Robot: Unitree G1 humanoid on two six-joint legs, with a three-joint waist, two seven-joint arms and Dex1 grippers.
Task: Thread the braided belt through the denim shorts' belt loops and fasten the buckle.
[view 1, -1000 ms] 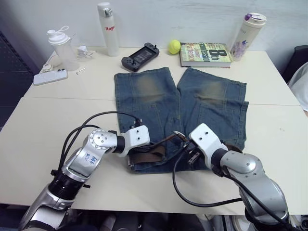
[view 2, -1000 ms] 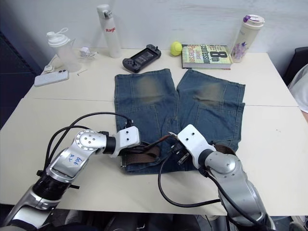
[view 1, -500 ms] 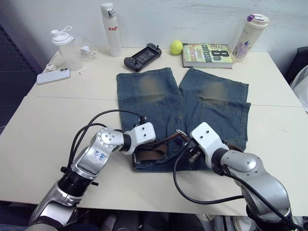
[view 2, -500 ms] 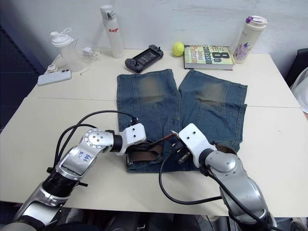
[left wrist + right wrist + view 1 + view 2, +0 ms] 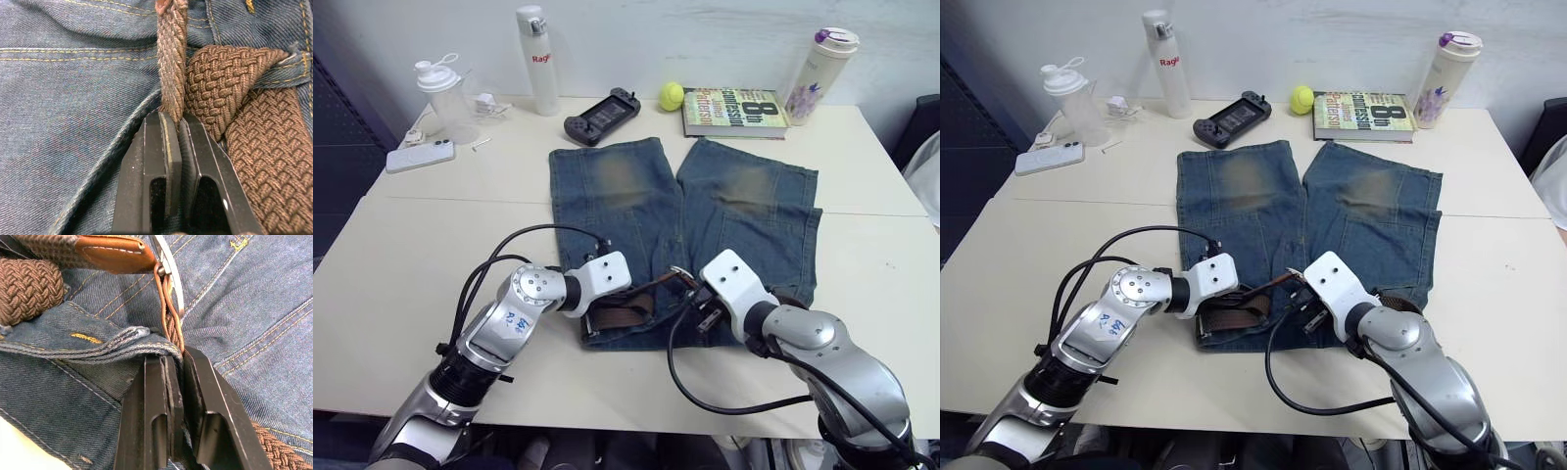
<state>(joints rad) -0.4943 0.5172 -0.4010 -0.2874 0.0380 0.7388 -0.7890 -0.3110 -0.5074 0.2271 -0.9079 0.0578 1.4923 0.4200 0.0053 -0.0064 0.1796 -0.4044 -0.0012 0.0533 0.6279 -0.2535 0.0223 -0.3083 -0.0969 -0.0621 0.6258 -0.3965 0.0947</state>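
- The blue denim shorts with faded yellowish patches on both legs (image 5: 680, 220) lie flat on the cream tabletop (image 5: 431, 255), legs toward the far wall, waistband at the near edge.
- The dark-brown braided belt (image 5: 625, 315) lies along that waistband, bunched between the two claws; in the left wrist view its woven strap (image 5: 244, 122) folds back over itself on the denim.
- The left claw (image 5: 175, 128) is closed on an edge-on run of the braided belt, both black fingers pressed against the strap.
- The right claw (image 5: 177, 363) is pinched together over a fold of denim at the waistband, with a thin strip of the belt caught between its fingers.
- The silver rectangular metal buckle (image 5: 168, 271) sits just beyond the right claw's fingertips, joined to a tan leather tab (image 5: 115, 254).
- Along the far side of the tabletop stand a white bottle (image 5: 536, 61), a clear shaker bottle (image 5: 442, 98), a white phone (image 5: 419, 155), a black game controller (image 5: 600, 110), a yellow tennis ball (image 5: 670, 95), a book (image 5: 736, 112) and a flowered tumbler (image 5: 817, 72).
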